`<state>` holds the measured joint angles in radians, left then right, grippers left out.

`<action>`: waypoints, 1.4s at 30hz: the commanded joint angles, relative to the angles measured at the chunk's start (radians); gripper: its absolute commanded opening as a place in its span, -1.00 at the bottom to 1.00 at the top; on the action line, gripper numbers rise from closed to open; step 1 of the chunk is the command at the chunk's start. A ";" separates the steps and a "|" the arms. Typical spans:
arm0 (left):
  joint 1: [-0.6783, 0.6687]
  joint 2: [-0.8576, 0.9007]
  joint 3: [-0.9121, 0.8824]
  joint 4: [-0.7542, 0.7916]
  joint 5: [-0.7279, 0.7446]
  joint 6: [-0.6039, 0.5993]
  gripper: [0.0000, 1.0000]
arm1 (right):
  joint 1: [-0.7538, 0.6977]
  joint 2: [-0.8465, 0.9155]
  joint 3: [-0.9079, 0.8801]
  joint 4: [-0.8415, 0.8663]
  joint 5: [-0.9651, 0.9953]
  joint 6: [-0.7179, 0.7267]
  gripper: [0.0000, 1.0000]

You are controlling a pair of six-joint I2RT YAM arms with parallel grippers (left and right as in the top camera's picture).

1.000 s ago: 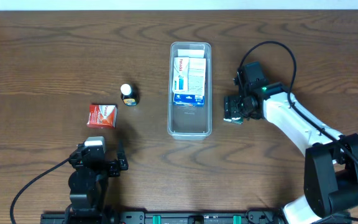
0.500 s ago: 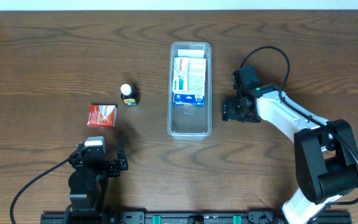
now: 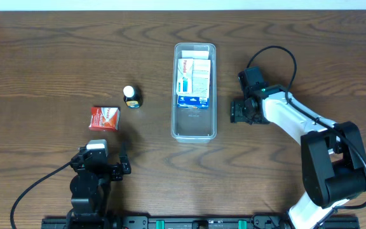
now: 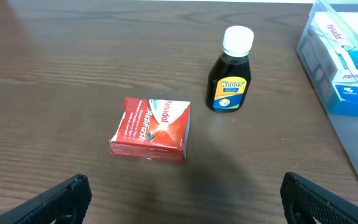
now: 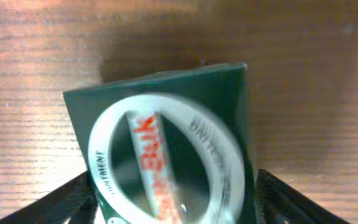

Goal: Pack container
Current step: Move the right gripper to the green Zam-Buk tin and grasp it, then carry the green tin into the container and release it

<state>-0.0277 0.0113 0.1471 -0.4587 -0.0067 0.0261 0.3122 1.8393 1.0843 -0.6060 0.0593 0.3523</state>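
Dark wood-grain worktop (image 3: 56,51) filled every view. From overhead the right end effector (image 3: 241,113) hid what it straddled. Its wrist camera showed a green box (image 5: 166,143) with a blurred white oval label between widely spread fingers (image 5: 73,196); whether they pressed it I cannot tell. The container (image 3: 194,127) lay mid-worktop, long axis toward the far edge, just left of that end effector, with white-and-blue boxes (image 3: 194,83) in its far half and its near half bare. The left end effector (image 4: 185,190) was spread and empty at the near edge, with a red box (image 4: 151,129) and a bottle (image 4: 230,71) ahead of it.
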 commanded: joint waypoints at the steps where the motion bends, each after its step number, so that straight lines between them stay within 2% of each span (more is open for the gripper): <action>1: 0.005 -0.001 -0.012 -0.018 -0.001 -0.001 0.96 | 0.003 0.010 0.030 -0.003 0.074 -0.086 0.73; 3: 0.005 -0.001 -0.012 -0.018 -0.001 -0.001 0.96 | 0.003 0.010 0.030 -0.013 0.111 -0.108 0.83; 7: 0.005 -0.001 -0.012 -0.018 -0.001 -0.001 0.96 | 0.002 0.010 0.030 0.007 0.124 -0.160 0.84; 17: 0.005 -0.001 -0.012 -0.018 -0.001 -0.001 0.96 | 0.002 0.013 0.030 0.100 0.036 -0.165 0.45; 24: 0.005 -0.001 -0.012 -0.018 -0.001 -0.001 0.96 | 0.000 0.021 0.025 0.036 0.049 0.005 0.57; 27: 0.005 -0.001 -0.012 -0.018 -0.001 -0.001 0.96 | 0.000 0.027 0.025 0.038 0.047 0.023 0.57; 37: 0.005 -0.001 -0.012 -0.018 -0.001 -0.001 0.96 | 0.000 0.015 0.036 0.082 0.050 0.021 0.19; 42: 0.005 -0.001 -0.012 -0.018 -0.001 -0.001 0.96 | 0.006 -0.053 0.126 0.009 0.049 0.013 0.14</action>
<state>-0.0277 0.0113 0.1471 -0.4587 -0.0067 0.0261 0.3122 1.8503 1.1301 -0.5743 0.1040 0.3603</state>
